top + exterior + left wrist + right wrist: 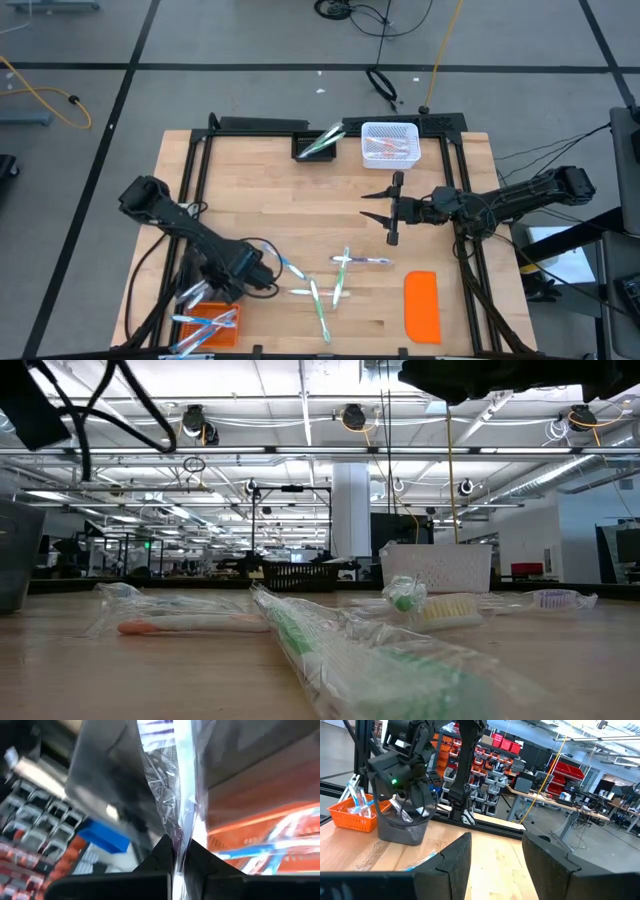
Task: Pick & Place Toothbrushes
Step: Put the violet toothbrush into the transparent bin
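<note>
My left gripper (178, 851) is clenched on a thin toothbrush (182, 795) sealed in crinkly clear film, near the table's (300, 205) front left corner, just beside the orange mesh basket (222, 332) at that corner where more wrapped brushes lie. My right gripper (388, 207) hangs over the table's right half with its tapering dark fingers apart, grasping nothing. Other slim wrapped toothbrushes (335, 280) lie scattered toward the front edge, beside a flat orange rectangular lid (421, 306). A white lattice basket (389, 142) and a black tray (317, 145) sit at the back edge.
</note>
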Controlling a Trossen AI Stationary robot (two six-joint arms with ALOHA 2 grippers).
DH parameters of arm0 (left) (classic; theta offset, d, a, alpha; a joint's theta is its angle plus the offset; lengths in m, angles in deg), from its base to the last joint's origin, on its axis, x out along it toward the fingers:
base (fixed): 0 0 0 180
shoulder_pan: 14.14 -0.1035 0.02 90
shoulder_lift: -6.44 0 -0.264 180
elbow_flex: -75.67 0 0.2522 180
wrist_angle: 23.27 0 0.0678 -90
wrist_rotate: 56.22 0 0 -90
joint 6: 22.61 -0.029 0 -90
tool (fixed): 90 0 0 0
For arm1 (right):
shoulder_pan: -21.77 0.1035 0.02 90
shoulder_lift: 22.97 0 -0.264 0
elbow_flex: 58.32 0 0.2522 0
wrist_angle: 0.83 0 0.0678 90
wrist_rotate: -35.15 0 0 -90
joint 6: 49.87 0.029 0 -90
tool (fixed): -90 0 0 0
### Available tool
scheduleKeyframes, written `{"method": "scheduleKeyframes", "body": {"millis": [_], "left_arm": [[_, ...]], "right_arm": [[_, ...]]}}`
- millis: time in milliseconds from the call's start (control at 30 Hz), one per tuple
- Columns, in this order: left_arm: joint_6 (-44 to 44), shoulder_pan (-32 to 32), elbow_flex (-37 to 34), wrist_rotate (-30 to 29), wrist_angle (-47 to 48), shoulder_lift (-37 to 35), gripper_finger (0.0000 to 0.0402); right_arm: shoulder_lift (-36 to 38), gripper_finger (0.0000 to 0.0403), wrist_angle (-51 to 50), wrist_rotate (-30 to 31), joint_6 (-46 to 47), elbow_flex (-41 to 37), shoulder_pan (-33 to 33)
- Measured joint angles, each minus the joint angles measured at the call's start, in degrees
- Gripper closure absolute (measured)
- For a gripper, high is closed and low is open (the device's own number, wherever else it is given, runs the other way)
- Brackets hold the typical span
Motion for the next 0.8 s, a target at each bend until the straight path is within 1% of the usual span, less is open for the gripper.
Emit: {"method": "scheduleKeyframes", "body": {"millis": [167,267,533,800], "left_arm": [[-1.5,0.0,0.0,0.1,-4.8,0.0,0.039],[-1.6,0.0,0.0,0.4,-5.7,0.0,0.0375],[-0.4,0.2,0.0,0.9,-3.1,0.0,0.0334],[0.4,0.5,0.0,1.0,-2.9,0.0,0.029]], "right_arm": [[0.0,0.0234,0.0,0.0,0.0,0.0,0.0],[0.0,0.0234,-0.3,0.0,0.0,0.0,0.0],[0.0,0.0234,-0.5,0.0,0.0,0.0,0.0],[0.0,0.0234,-0.9,0.0,0.0,0.0,0.0]]}}
